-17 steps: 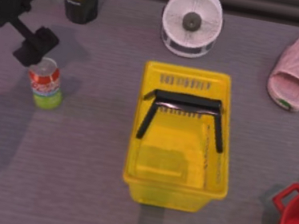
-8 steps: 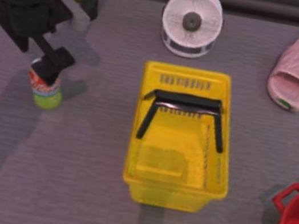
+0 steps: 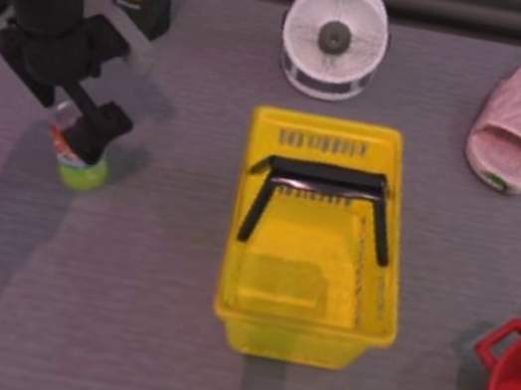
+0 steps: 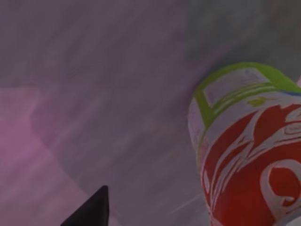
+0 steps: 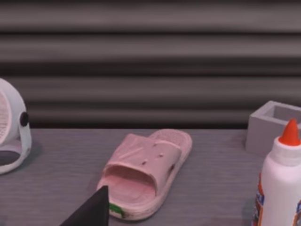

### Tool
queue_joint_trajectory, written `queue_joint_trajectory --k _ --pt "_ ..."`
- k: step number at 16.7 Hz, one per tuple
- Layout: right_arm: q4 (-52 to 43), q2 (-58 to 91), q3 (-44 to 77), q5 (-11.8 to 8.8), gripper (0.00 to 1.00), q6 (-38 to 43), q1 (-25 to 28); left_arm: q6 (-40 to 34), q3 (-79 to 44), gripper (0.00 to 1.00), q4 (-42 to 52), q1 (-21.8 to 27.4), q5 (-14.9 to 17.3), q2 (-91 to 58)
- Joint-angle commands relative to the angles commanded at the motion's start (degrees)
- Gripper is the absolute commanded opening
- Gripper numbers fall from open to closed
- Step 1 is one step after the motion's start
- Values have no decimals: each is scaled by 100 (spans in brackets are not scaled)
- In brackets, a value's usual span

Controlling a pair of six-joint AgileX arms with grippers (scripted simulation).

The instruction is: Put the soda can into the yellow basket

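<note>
the soda can (image 3: 80, 158) stands upright on the table (image 3: 145, 336) at the middle left of the top view, well apart from the yellow basket (image 3: 301, 339), which sits at the centre of the frame with its black handle (image 3: 324, 176) folded across the opening. only the can's lime-green foot and a sliver of red show from above, because the left gripper (image 3: 99, 126) hangs directly over its top. in the left wrist view the can (image 4: 249, 155) fills the lower right of the frame, very close to the camera, and one dark fingertip (image 4: 91, 209) pokes in at the lower left with bare table between it and the can. from that i judge the pincer is released and straddling the can rather than clamped on it, though the second finger is out of sight, so this is a reading and not a certainty.

the step in hand looks like the reach-and-grasp: the can is not lifted and nothing lies in the basket. the next move calls for clenching the fingers on the can's body, then raising it high enough to clear the basket's near wall and the handle before carrying it toward the centre of the frame.

the right gripper (image 5: 89, 212) does not appear in the top view; its wrist view shows one fingertip at the lower left and a pink slipper (image 5: 146, 172) beyond it. i cannot tell its state.
</note>
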State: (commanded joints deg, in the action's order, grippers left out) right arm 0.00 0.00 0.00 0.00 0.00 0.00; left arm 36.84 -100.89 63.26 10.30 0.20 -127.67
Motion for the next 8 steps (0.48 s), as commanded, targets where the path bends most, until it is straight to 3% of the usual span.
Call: queue_joint_trajectory --k 7,8 --pt "0 0 0 0 100 0 0 1 305 100 -421 4 1 -123" --pt "0 0 0 0 100 0 0 1 305 92 -421 4 1 -123"
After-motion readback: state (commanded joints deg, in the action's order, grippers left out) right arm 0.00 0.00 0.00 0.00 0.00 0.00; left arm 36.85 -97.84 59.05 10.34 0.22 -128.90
